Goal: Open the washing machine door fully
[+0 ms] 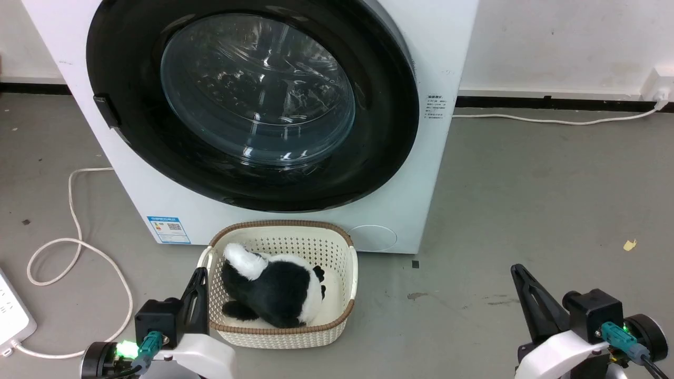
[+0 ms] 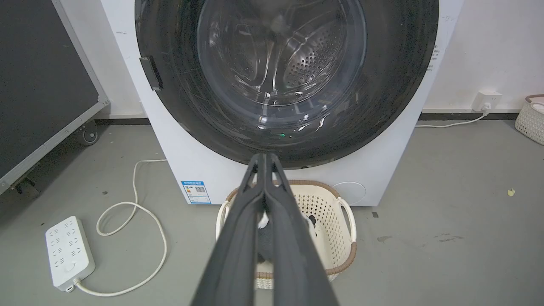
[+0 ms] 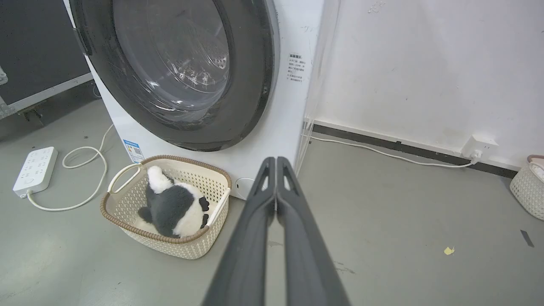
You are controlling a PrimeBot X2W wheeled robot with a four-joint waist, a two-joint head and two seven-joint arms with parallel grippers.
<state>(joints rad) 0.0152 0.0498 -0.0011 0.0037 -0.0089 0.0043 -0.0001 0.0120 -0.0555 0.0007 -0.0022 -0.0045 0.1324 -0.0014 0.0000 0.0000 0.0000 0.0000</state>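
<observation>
Door faces forward, handle tab leftward (left gripper, right gripper: jaws together).

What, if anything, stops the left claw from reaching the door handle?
Nothing visible, so probably yes. The handle sits on the left rim of the door, above the left claw, with open air between; the basket lies to the claw's right.

Soft, even indoor light fills all three views, bright enough to leave only a faint shade beside the cream perforated plastic basket on the grey concrete floor. White glints streak the bulging clear glass of the glossy black round washing machine door; the wrist views bend straight lines near their edges.
</observation>
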